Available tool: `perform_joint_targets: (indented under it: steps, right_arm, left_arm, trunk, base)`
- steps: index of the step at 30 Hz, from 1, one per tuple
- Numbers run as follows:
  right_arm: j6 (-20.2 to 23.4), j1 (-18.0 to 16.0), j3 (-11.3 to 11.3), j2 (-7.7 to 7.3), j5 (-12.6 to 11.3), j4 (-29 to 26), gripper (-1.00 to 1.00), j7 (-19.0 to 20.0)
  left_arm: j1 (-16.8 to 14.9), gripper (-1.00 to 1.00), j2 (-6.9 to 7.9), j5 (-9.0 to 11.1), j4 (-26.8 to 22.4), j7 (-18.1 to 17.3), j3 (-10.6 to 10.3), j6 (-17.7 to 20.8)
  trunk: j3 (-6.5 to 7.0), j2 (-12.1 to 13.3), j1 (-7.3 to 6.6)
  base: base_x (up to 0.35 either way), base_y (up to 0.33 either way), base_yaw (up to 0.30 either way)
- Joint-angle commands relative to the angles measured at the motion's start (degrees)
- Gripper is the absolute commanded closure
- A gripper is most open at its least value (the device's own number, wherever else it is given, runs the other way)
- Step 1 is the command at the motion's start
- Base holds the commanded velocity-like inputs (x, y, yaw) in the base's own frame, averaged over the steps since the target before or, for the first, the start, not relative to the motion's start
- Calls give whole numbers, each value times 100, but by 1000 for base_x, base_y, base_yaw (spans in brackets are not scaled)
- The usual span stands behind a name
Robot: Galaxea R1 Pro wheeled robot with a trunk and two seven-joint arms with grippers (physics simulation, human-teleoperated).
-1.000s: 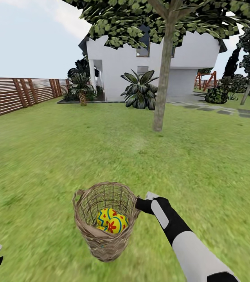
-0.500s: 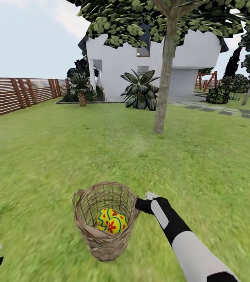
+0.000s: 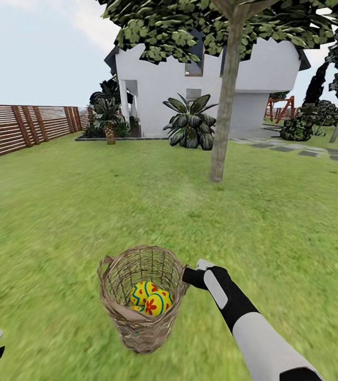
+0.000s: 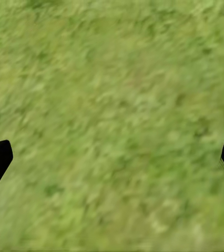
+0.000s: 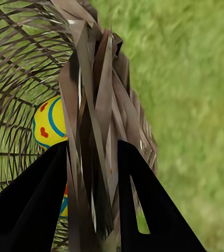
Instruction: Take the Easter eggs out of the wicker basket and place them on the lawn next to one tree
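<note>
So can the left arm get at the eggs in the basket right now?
Probably yes: the left gripper hangs open over bare lawn, and the wicker basket mouth is open above the Easter eggs; the right gripper clamps only its rim.

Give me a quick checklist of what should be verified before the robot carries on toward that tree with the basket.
1. Right pincer clamped on the wicker basket rim: ok, its fingers sit either side of the woven wall.
2. Basket upright: ok.
3. Easter eggs inside the basket: ok, though I cannot count all three.
4. Tree ahead, with open lawn between: ok.
5. Left pincer free: ok, open over bare grass.
6. Grip firm enough for travel: cannot tell.
</note>
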Motion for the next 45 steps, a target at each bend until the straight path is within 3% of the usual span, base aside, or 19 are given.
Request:
perform_joint_targets:
  steps: [1,30,45]
  right_arm:
    - [3,-4,16,-1,-113,-12,100,-54]
    - [0,-4,20,10,-115,-12,100,-54]
    - [-2,-4,20,15,-115,-8,100,-54]
  left_arm:
    - [-3,-100,-2,35,-7,-25,20,37]
    - [-3,-100,-2,19,-7,-42,11,49]
    - [-3,-100,0,73,-16,-43,11,14]
  trunk:
    - [-6,-3,3]
    - [-6,-3,3]
    - [-6,-3,3]
  base:
    - [322,0,0]
    - [329,0,0]
    - [222,0,0]
